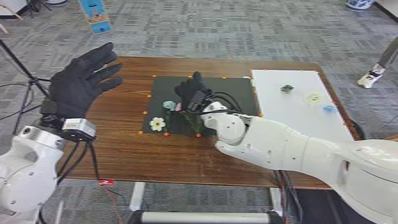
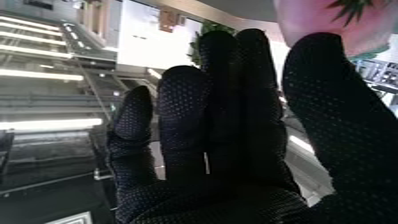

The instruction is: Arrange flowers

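One white flower (image 1: 157,124) with a yellow centre lies near the left edge of the dark mat (image 1: 169,85), on the brown wooden table (image 1: 124,160); a pale blue-green flower (image 1: 169,105) lies on the mat beyond it, and a small pink flower (image 1: 179,107) is just beside that one, close to the right hand (image 1: 190,90); green stems (image 1: 192,120) run below the pink flower towards the mat's near edge; small orange markers (image 1: 166,133) dot the mat's border.

The right hand is above the mat, its fingers straight and together, its thumb spread away from them; in the right wrist view a pink shape (image 2: 306,20) with spiky green points (image 2: 354,7) is at the thumb's tip, and whether the two touch I cannot tell; the fingers curl round nothing.

The left hand (image 1: 75,85) is raised at the table's left side, apart from the flowers, its fingers extended and its grasp free of any thing.

On the white board (image 1: 277,107), right of the mat, sit a small dark green piece (image 1: 287,88), a cream flower (image 1: 314,98) and, nearer the board's right edge, a light blue flower (image 1: 330,108); a red tag (image 1: 107,182) is at the table's near edge, towards the left.
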You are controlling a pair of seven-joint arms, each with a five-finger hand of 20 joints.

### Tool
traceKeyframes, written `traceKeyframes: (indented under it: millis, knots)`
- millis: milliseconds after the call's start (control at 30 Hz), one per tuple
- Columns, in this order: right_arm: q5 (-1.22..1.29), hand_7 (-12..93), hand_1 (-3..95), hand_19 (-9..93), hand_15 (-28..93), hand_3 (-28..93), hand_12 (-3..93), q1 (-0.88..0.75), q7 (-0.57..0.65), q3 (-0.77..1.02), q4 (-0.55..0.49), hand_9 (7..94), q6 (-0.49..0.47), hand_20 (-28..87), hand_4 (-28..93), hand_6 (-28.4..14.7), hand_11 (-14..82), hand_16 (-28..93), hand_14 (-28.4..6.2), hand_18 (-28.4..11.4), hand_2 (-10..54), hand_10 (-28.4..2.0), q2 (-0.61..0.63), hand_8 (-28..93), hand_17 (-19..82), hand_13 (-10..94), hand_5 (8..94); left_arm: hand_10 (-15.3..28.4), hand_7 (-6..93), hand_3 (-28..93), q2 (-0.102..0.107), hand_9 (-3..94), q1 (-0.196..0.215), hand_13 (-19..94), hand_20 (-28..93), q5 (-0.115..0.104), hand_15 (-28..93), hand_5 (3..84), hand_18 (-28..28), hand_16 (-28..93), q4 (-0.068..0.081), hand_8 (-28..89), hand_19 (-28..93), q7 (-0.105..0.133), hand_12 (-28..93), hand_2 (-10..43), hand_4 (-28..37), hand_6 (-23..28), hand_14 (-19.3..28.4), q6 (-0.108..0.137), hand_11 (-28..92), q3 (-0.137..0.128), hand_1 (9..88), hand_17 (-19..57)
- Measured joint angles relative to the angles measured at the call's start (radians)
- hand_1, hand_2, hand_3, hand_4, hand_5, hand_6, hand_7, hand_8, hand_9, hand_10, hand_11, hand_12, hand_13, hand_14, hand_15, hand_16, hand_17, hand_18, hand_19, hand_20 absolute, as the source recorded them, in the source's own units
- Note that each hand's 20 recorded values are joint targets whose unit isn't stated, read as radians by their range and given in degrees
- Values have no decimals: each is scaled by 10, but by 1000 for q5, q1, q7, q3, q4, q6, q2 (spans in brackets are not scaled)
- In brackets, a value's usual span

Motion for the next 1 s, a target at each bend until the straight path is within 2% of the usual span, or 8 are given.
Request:
traceKeyframes:
  millis: [200,400,533,800,1000]
  knots:
    - [-16,460,427,757,764,800,364,8,29,-16,12,612,-7,566,-283,37,313,327,-86,-187,-95,-69,-1,-28,200,504,569,103,172,674,0,205,0,179,67,0,156,250,224,40,0,-93,394,0,150,-65,-283,27,130,0,166,0,199,-128]
    - [-25,436,407,751,765,832,327,10,52,-13,9,584,-41,566,-283,38,348,325,-90,-186,-95,-76,6,-27,188,481,556,102,172,675,0,204,2,179,67,0,155,250,224,40,0,-94,394,0,150,-65,-283,27,130,0,166,-2,200,-128]
    - [-26,419,390,750,768,844,271,8,53,3,-21,554,-78,568,-283,35,392,320,-96,-188,-95,-87,26,-34,183,467,555,102,172,674,-1,204,5,179,67,0,156,250,224,40,-1,-93,394,0,150,-64,-283,28,129,0,166,-6,201,-128]
    - [-26,403,372,750,769,855,268,5,50,35,-120,549,-91,568,-283,32,392,318,-102,-189,-95,-88,80,-50,180,461,556,102,173,674,-1,204,12,179,67,0,157,250,224,40,-2,-94,395,0,150,-64,-283,27,129,0,166,-13,200,-127]
    - [-27,371,343,752,771,873,268,-6,49,62,-151,526,-106,572,-283,19,380,315,-113,-194,-95,-100,94,-165,175,450,537,102,172,675,-2,204,14,179,66,0,156,250,224,39,-2,-94,394,-1,150,-64,-283,28,129,0,166,-14,201,-128]
